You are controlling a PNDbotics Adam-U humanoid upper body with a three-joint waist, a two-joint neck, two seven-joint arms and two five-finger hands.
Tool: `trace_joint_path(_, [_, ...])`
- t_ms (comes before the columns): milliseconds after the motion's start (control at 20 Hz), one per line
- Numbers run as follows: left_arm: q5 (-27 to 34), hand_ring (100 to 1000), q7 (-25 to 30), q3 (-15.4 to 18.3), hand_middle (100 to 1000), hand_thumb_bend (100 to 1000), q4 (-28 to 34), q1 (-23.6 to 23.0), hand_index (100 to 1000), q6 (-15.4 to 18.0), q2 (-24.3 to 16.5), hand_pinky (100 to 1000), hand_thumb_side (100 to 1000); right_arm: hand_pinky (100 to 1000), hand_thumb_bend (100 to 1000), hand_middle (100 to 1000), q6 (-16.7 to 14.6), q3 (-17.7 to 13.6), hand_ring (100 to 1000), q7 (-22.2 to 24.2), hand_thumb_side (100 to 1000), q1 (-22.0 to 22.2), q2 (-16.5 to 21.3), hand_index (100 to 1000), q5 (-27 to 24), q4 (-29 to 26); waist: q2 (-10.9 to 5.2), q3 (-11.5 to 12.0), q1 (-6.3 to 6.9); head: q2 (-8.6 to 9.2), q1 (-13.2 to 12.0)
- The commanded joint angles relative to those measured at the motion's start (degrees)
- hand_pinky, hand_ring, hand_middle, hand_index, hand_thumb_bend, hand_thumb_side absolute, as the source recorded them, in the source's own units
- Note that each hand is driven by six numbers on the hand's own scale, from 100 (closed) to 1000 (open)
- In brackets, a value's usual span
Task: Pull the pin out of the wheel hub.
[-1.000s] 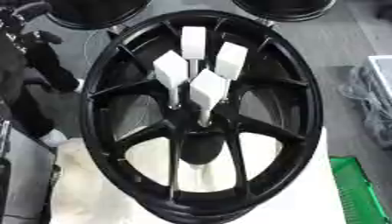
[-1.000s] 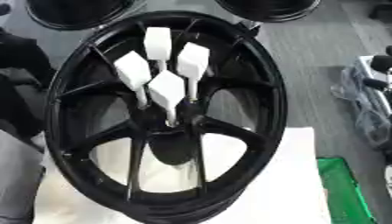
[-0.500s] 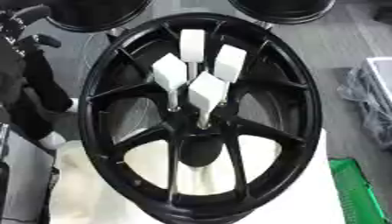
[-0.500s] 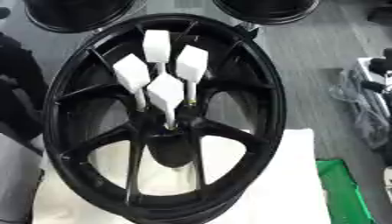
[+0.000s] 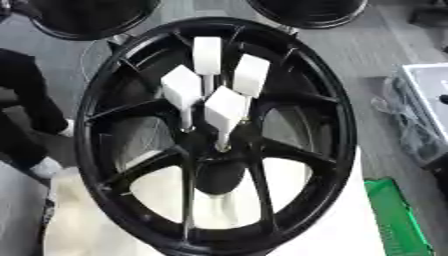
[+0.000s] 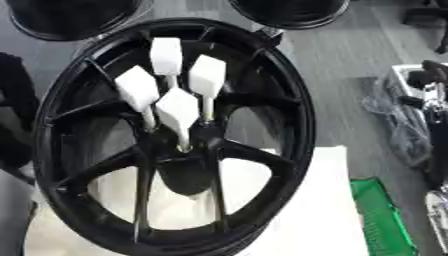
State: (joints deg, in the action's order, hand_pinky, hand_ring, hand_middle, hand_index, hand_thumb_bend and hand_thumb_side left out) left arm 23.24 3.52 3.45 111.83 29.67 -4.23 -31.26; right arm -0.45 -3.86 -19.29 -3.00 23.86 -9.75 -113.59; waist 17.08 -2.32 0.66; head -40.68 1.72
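Plainly, the black wheel hub (image 5: pixel 293 152) fills the middle of both views, resting tilted on a white-covered bench (image 5: pixel 337 227) with its far rim raised. Four white pins stand close together in the holes around its centre bore, each with a blocky white head on a thin shaft. The rear pin (image 5: pixel 207 54) is farthest back, the right pin (image 5: pixel 251 75) and the left pin (image 5: pixel 181 87) flank it, and the front pin (image 5: pixel 225 107) stands nearest, its shaft going down into a hole just above the bore. All four are seated in the hub and nothing touches them.

At the right edge of the right eye view a black and silver shape, seemingly the right hand (image 6: pixel 432 87), shows well apart from the wheel's rim; whether it is released or clenched I cannot tell. The pins lie far to that hand's left. A bit of the left hand shows at the top left corner of the left eye view.

A green crate (image 5: pixel 395 217) sits beside the bench at the lower right, and two more black wheels (image 5: pixel 87 17) lie on the grey floor beyond.
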Motion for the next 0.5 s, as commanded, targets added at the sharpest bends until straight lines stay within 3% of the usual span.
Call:
trace_joint_path(50, [0.45, 837, 1.51, -1.49, 793, 100, 1.94, 2.51, 773, 1.78, -4.26, 573, 602, 725, 100, 698, 0.03, -0.84, 821, -0.61, 652, 0.62, 0.87, 799, 0.81, -1.00, -1.28, -0.23, 0.84, 0.09, 1.09])
trace_joint_path(200, [-1.98, 841, 4.08, -5.60, 803, 100, 2.67, 6.65, 797, 4.36, -8.43, 600, 555, 725, 100, 698, 0.00, -1.08, 821, -0.96, 653, 1.49, 1.19, 799, 1.51, -1.00, -1.61, -0.31, 1.69, 0.11, 2.04])
trace_joint_path(500, [-7.48, 830, 9.60, -14.55, 797, 100, 2.76, 15.60, 803, 9.87, -17.39, 666, 482, 725, 100, 699, 0.29, -0.95, 821, -1.11, 661, 1.87, 0.79, 799, 2.43, -1.00, -1.31, -0.49, 2.17, 0.79, 2.70])
